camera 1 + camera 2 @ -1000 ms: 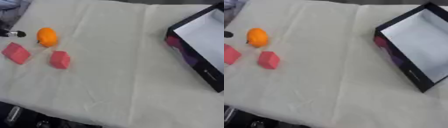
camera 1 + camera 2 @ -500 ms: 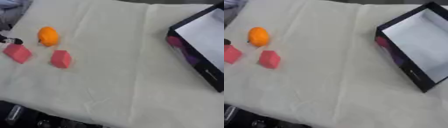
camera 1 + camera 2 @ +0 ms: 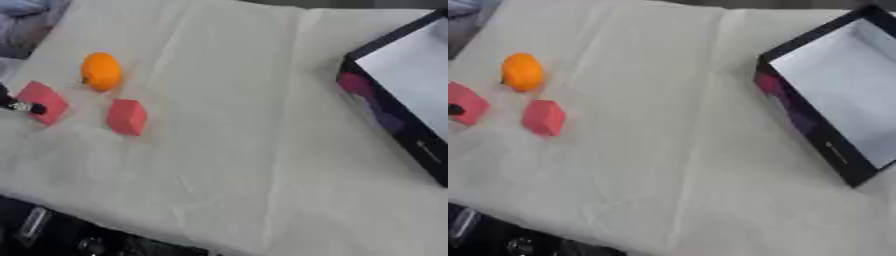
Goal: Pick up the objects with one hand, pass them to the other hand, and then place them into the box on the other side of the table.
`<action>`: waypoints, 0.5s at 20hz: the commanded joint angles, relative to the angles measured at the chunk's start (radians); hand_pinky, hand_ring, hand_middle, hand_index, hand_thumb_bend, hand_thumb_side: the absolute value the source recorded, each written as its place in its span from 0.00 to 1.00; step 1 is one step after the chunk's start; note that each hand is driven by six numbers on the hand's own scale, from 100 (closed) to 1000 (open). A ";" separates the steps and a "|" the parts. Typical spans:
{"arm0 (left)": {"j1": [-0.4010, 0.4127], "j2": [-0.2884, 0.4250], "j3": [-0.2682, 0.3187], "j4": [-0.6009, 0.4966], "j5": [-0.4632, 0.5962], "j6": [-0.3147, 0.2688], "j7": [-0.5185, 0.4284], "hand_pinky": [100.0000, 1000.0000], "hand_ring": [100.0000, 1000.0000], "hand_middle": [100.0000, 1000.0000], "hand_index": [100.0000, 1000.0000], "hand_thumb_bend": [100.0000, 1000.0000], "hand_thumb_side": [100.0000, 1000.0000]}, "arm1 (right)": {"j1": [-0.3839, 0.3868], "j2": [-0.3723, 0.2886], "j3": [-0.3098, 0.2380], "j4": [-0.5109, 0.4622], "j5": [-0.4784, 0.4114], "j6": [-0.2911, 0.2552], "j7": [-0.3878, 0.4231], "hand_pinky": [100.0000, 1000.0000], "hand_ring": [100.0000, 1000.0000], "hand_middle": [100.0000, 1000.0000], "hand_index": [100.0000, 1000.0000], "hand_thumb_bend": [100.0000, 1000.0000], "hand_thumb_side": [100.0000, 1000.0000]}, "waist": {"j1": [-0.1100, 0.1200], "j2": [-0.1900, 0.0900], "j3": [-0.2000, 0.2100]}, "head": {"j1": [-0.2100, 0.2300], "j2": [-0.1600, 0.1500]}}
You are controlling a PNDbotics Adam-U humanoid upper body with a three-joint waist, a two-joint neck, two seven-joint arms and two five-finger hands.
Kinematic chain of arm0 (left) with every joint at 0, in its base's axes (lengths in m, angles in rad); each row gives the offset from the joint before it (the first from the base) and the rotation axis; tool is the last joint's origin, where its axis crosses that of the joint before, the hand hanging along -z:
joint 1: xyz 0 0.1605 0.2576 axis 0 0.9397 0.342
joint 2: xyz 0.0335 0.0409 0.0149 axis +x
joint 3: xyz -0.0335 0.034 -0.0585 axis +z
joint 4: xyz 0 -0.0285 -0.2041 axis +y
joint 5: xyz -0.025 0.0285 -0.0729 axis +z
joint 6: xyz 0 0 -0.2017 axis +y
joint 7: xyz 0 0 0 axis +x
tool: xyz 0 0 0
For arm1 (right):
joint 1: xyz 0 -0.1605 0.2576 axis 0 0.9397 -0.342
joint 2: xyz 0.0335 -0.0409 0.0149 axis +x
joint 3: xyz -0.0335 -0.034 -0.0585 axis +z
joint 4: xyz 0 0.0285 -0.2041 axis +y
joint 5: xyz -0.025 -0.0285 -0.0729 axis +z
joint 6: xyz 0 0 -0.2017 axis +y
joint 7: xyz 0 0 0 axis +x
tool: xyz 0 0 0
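Note:
An orange fruit [image 3: 101,71] lies at the left of the cream cloth. Below it sit two pink blocks: one at the far left [image 3: 45,101] and one a little to its right [image 3: 128,116]. Only a dark fingertip of my left hand [image 3: 21,106] shows at the left edge, lying over the far-left pink block; I cannot tell how the fingers stand. The black box [image 3: 843,159] with a white inside stands at the right edge. My right hand is out of view.
The cream cloth [image 3: 262,150] covers the table, wrinkled, with much bare room in the middle. Dark machine parts [image 3: 52,235] show below the front edge. A bluish cloth [image 3: 22,7] lies at the top left corner.
The left fingertip has moved down from beside the orange fruit onto the far-left pink block. The whole picture has shifted a little, so the camera has moved.

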 commanded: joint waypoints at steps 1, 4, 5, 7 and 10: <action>-0.011 0.048 -0.003 0.008 -0.013 0.000 -0.011 0.99 0.91 0.82 0.81 0.83 0.45 | -0.009 -0.024 -0.002 -0.021 0.007 0.002 0.004 0.92 0.85 0.99 0.99 0.00 0.47 | 0.009 -0.025 -0.001 | 0.006 0.004; -0.020 0.042 -0.009 0.013 -0.011 -0.002 -0.022 0.99 0.91 0.82 0.80 0.82 0.46 | -0.008 -0.024 -0.001 -0.021 0.008 0.002 0.006 0.92 0.85 0.99 0.99 0.00 0.47 | 0.009 -0.025 -0.002 | 0.008 0.004; -0.022 0.040 -0.011 0.014 -0.009 -0.004 -0.026 0.99 0.91 0.82 0.80 0.82 0.45 | -0.008 -0.023 -0.001 -0.021 0.009 0.003 0.006 0.92 0.85 0.99 0.99 0.00 0.47 | 0.008 -0.025 -0.003 | 0.008 0.003; -0.027 0.038 -0.012 0.015 -0.006 -0.005 -0.032 0.99 0.91 0.82 0.79 0.82 0.45 | -0.008 -0.022 0.000 -0.021 0.009 0.003 0.007 0.92 0.85 0.99 0.99 0.00 0.47 | 0.008 -0.025 -0.003 | 0.009 0.002; -0.033 0.036 -0.014 0.016 -0.008 -0.006 -0.036 0.99 0.91 0.82 0.79 0.80 0.48 | -0.008 -0.021 0.002 -0.021 0.010 0.005 0.009 0.92 0.85 0.99 0.99 0.00 0.47 | 0.009 -0.025 -0.003 | 0.010 0.002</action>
